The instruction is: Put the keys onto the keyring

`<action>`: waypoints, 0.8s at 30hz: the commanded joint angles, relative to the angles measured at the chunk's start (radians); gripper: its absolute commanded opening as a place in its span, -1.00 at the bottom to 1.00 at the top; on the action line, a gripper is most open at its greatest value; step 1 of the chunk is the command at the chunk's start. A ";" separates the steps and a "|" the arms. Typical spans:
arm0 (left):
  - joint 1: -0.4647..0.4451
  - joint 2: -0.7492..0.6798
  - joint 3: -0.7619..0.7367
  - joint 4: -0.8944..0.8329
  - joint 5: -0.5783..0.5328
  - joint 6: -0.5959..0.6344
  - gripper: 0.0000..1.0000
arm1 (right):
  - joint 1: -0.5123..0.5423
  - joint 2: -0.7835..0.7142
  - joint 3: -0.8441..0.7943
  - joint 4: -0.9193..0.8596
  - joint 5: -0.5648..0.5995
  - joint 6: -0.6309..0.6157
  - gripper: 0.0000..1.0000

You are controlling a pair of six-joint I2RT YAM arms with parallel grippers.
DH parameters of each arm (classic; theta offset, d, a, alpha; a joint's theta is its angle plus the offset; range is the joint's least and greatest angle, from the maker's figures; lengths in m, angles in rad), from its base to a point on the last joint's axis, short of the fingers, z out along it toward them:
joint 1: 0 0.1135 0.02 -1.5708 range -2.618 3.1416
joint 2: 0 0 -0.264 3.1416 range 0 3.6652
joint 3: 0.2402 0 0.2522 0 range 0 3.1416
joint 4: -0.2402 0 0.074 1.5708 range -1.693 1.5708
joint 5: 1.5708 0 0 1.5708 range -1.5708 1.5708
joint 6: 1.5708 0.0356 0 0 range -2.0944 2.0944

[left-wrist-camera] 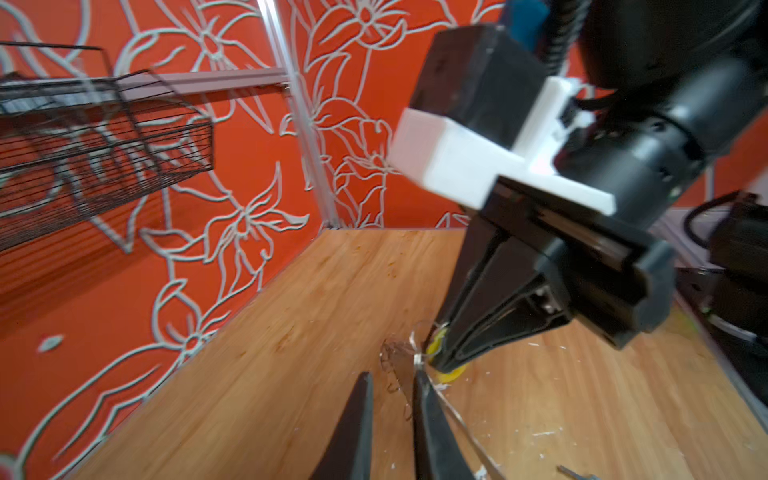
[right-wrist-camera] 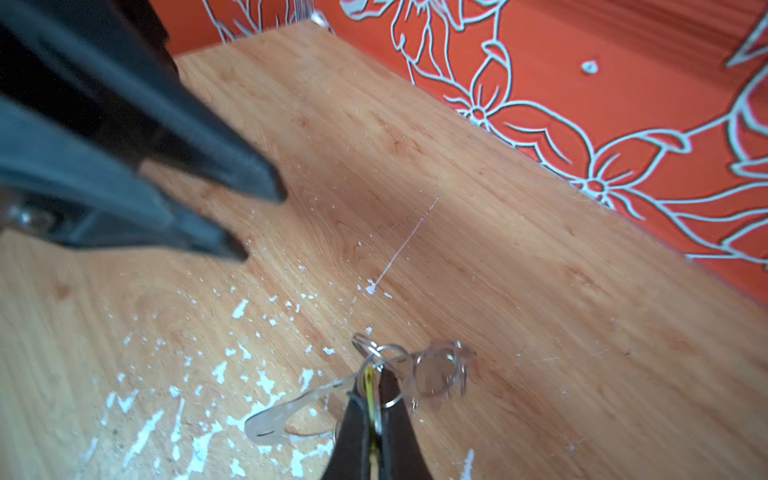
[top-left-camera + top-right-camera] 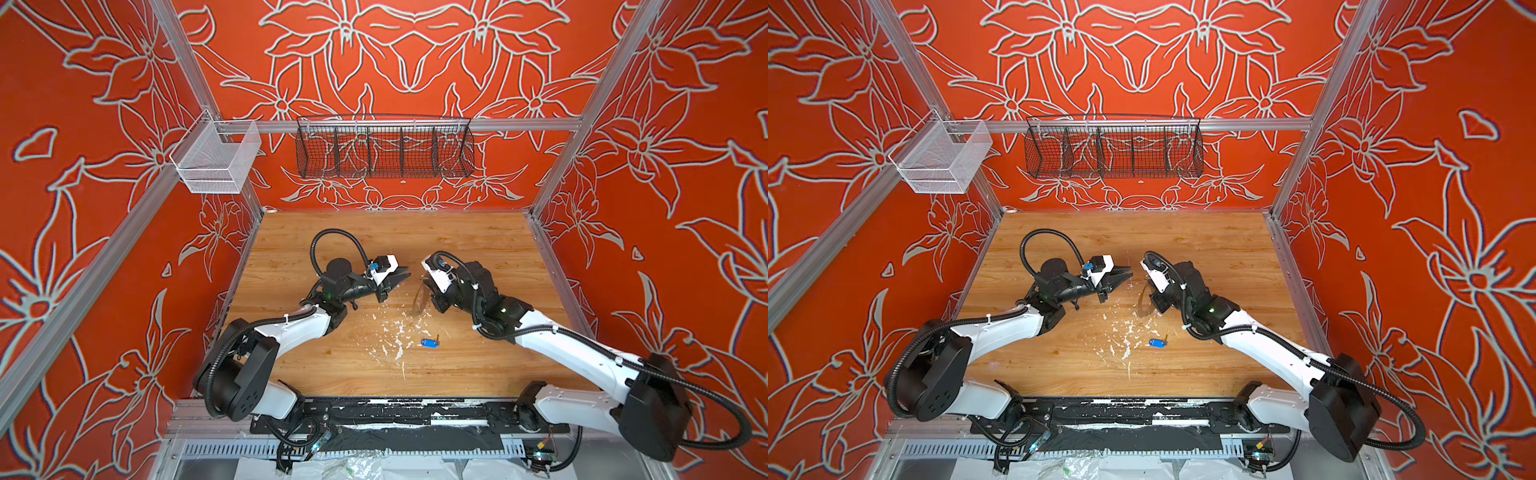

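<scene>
Keyring [image 2: 270,426], a flat, translucent ring-shaped plate with small metal wire loops at its edge, hangs at the tips of the right gripper [image 2: 374,386], over the wooden table [image 3: 478,249]. Those jaws are pressed together on the small metal key with the yellow plastic tag [image 1: 452,375]. One wire loop sits right at the pinch, but we cannot tell whether that key is already threaded onto it.

The left gripper [image 1: 392,376] holds nothing. Its jaws stand a little apart, just beside the keyring, and we cannot tell whether one finger touches the plate's edge.

We judge the yellow key's step to be at or near its end, and the second key's not yet begun. The small metal key with the blue oval plastic tag [image 3: 428,342] lies flat on the table beside scattered white flecks [image 3: 395,336], well apart from both grippers.

The next move, we think, calls for the left gripper to go down to the blue key. It should take the key by its tag so the hole stays free for a loop, while the right gripper holds the keyring steady.
</scene>
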 commanded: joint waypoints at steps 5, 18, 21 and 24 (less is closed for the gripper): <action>0.058 -0.106 0.170 -0.357 -0.552 -0.398 -0.59 | 0.021 0.108 0.222 -0.314 0.074 -0.302 -1.00; 0.085 -0.308 0.318 -0.883 -0.807 -0.930 0.95 | 0.029 0.032 0.310 -0.445 0.234 -0.752 -1.00; 0.090 -0.388 0.259 -0.866 -0.882 -0.969 0.95 | 0.035 0.047 0.338 -0.412 0.269 -0.914 -1.00; 0.094 -0.431 0.230 -0.855 -0.888 -0.981 0.95 | 0.042 0.111 0.416 -0.416 0.317 -1.031 -1.00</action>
